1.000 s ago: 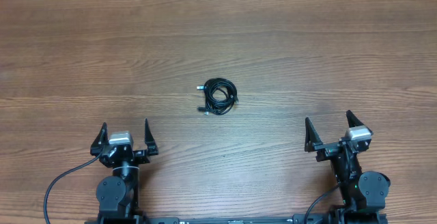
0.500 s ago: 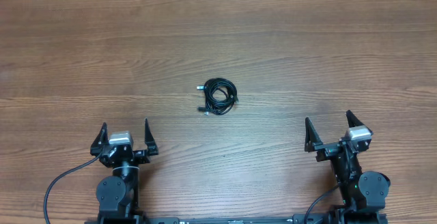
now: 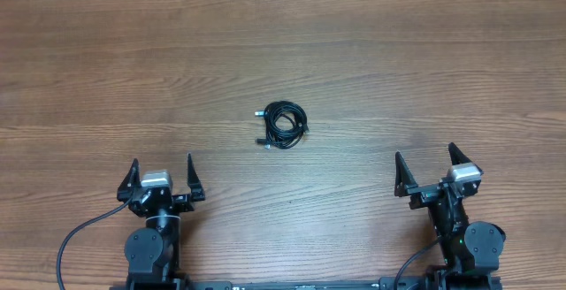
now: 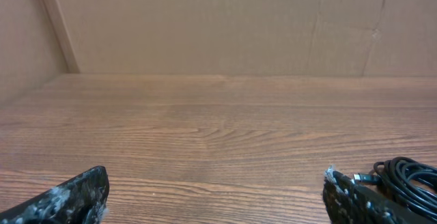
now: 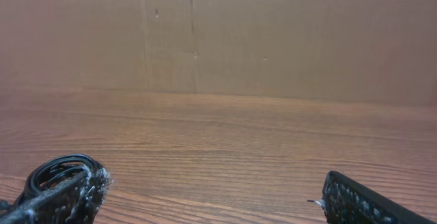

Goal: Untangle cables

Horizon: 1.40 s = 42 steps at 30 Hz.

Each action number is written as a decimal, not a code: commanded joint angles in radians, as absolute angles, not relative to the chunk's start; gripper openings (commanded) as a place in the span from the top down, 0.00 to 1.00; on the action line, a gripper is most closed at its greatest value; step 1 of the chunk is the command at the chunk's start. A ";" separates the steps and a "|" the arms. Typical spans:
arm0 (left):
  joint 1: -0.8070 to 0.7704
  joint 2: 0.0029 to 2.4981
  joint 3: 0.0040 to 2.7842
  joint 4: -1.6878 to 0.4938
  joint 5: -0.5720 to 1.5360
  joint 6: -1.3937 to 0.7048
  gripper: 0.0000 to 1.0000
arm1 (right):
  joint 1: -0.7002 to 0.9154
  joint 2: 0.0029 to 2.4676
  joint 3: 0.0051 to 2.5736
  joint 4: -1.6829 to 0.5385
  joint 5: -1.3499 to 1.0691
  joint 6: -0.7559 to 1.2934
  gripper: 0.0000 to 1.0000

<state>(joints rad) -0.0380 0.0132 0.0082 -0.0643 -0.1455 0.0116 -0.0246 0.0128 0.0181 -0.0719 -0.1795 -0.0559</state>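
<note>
Fingers (image 3: pixel 192 177) of left gripper (image 3: pixel 162 160) and right gripper (image 3: pixel 424 150) stand spread, empty; thin black silver-tipped cables (image 3: pixel 284 124) form one small coil at the middle of the wood-grain tabletop (image 3: pixel 398 69).

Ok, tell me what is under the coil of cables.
The cables lie coiled on the wooden table; only wood shows around them, nothing sticks out from beneath. The spot directly under the strands is covered and cannot be checked.
</note>
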 commanded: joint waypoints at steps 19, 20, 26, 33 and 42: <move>-0.038 0.005 0.005 -0.065 -0.137 0.027 0.00 | -0.020 0.003 0.008 0.010 -0.870 0.382 0.00; -0.038 0.005 0.005 -0.065 -0.138 0.027 0.00 | -0.020 0.003 0.008 0.047 -0.908 0.424 0.00; -0.038 0.005 0.005 -0.065 -0.138 0.027 0.01 | -0.020 0.003 0.009 0.361 -0.926 0.625 0.00; -0.038 0.005 0.005 -0.065 -0.138 0.027 0.01 | -0.040 0.003 0.199 0.392 -0.846 0.562 0.00; -0.039 0.005 0.005 -0.075 0.043 -0.066 0.00 | -0.126 0.115 0.662 -0.352 -0.765 0.147 0.00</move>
<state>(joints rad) -0.0380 0.0132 0.0082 -0.0700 -0.1028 -0.0010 -0.1070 0.0532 0.5213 -0.2127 -0.8276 0.3477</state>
